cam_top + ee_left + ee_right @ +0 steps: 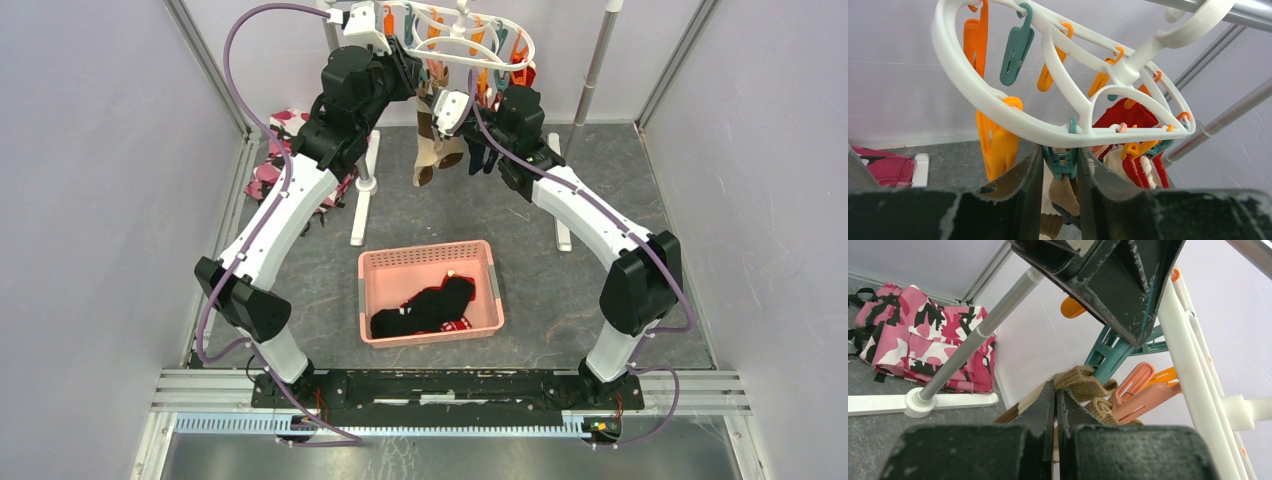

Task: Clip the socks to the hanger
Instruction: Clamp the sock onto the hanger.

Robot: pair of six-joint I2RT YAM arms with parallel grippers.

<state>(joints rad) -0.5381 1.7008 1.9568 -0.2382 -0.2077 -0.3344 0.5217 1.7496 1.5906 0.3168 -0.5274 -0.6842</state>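
The left gripper (1060, 152) is at the lower middle of the left wrist view. Its two fingers (1023, 175) stand partly apart and press from both sides on a teal clip (1060, 165), which fills the gap between them. This clip hangs from the near rim of the white hanger (998, 107), and the hanger crosses the upper half of that frame. On it hang more orange and teal clips, and a red sock (1123, 112) is at the right of centre.

The right gripper (1055, 395) is at the bottom middle of the right wrist view. Its fingers are closed together and pinch the edge of the beige sock (1083, 385). The ribbed cuff of the sock comes out just to the right of the fingertips, directly under the teal clip.

In the top view the hanger is at the top centre of the frame, and the beige sock hangs below it. A pink basket (365, 290) in the middle of the frame holds black socks (430, 305). A pink camouflage cloth (923, 335) lies at the upper left of the right wrist view, behind a grey pole (978, 335).
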